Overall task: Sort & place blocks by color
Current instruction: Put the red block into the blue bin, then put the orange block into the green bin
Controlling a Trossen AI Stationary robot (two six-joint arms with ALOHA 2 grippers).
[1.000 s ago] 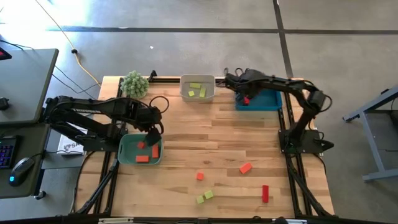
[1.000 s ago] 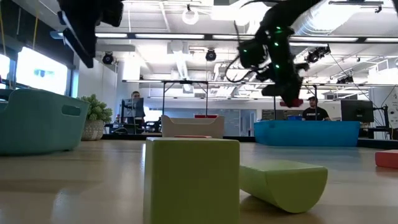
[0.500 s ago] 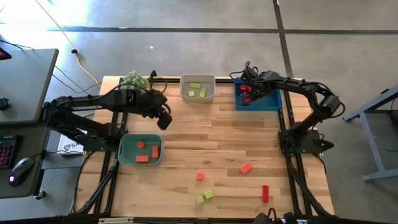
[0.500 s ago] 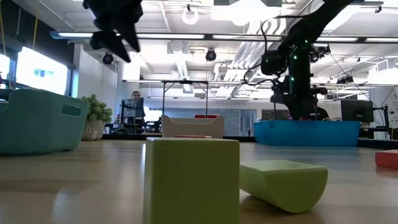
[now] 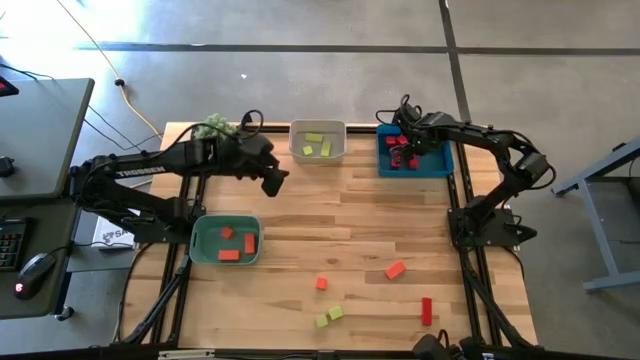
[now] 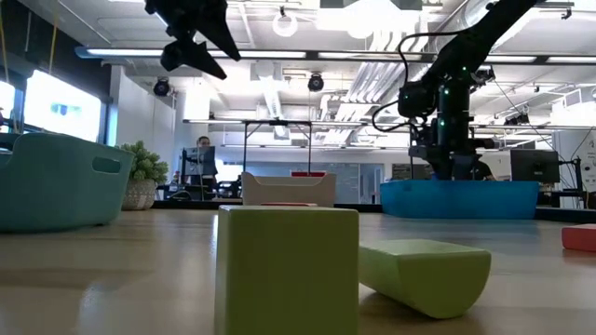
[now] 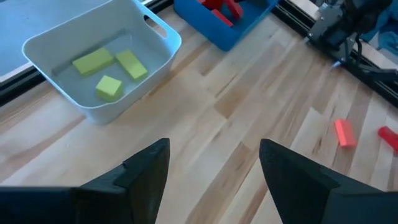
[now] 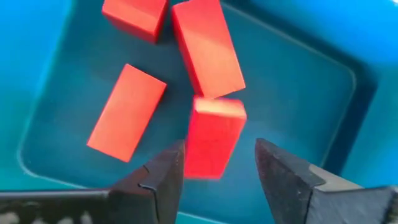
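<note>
Your right pincer (image 8: 214,171) is hanging directly over the blue tray (image 5: 440,163) with its jaws standing apart and nothing between them. A dark red block (image 8: 214,137) is sitting just beyond the fingertips, its edges blurred, so it is probably dropping or only just landing among three other red blocks (image 8: 208,46) lying loose on the tray floor. That placing makes sense: the blue tray is collecting the reds.

Taking the blue tray as your landmark, the white tray (image 5: 318,142) is standing just beside it along the same counter (image 5: 360,215) edge, holding three yellow-green blocks (image 7: 93,61). The teal tray (image 5: 226,241) is lying well apart towards the near left, holding orange pieces (image 5: 228,254).

Your left pincer (image 7: 214,177) is hovering high, jaws wide and empty, beside the white tray on the side away from the blue one.

Several blocks are waiting loose well apart from the blue tray near the front edge: two orange blocks (image 5: 395,269), a yellow-green pair (image 5: 329,316), and one dark red bar (image 5: 427,311). They are small, plain, flat-faced blocks, though the low view shows one green piece (image 6: 424,274) with a rounded side
</note>
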